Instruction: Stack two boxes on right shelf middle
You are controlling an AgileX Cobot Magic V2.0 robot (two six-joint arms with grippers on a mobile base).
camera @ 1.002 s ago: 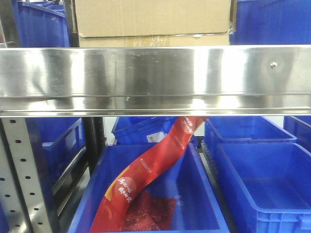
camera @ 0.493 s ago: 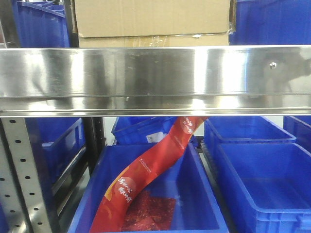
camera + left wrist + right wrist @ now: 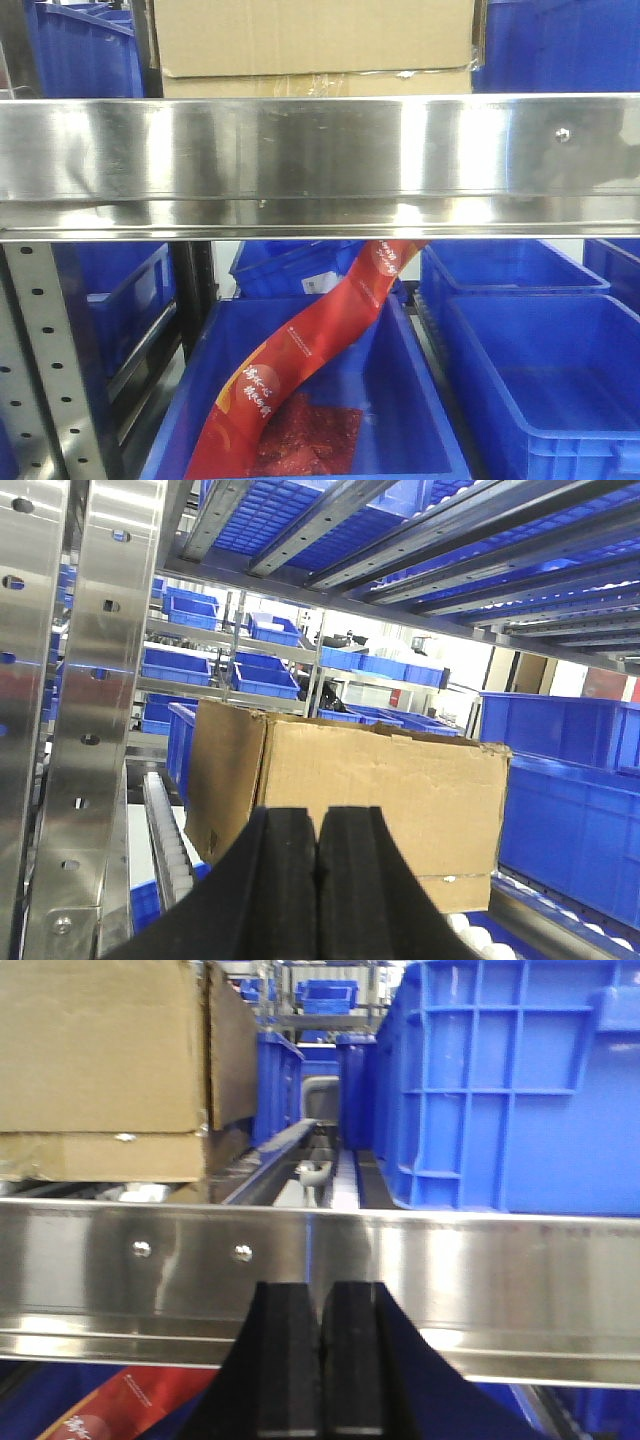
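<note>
On the shelf (image 3: 320, 160) | two boxes (image 3: 315, 40) already stacked | left gripper (image 3: 318, 880) farther back, box straight ahead | right gripper (image 3: 320, 1360) in front of rail | both jaws pressed together, empty

Two cardboard boxes (image 3: 315, 40) sit stacked on the shelf (image 3: 320, 160), behind its front rail, with plastic bins (image 3: 560, 45) to either side of them. Below the shelf, a long printed banner (image 3: 310, 350) trails down into the middle bin (image 3: 420, 400), with another bin (image 3: 545, 380) to its right.
</note>
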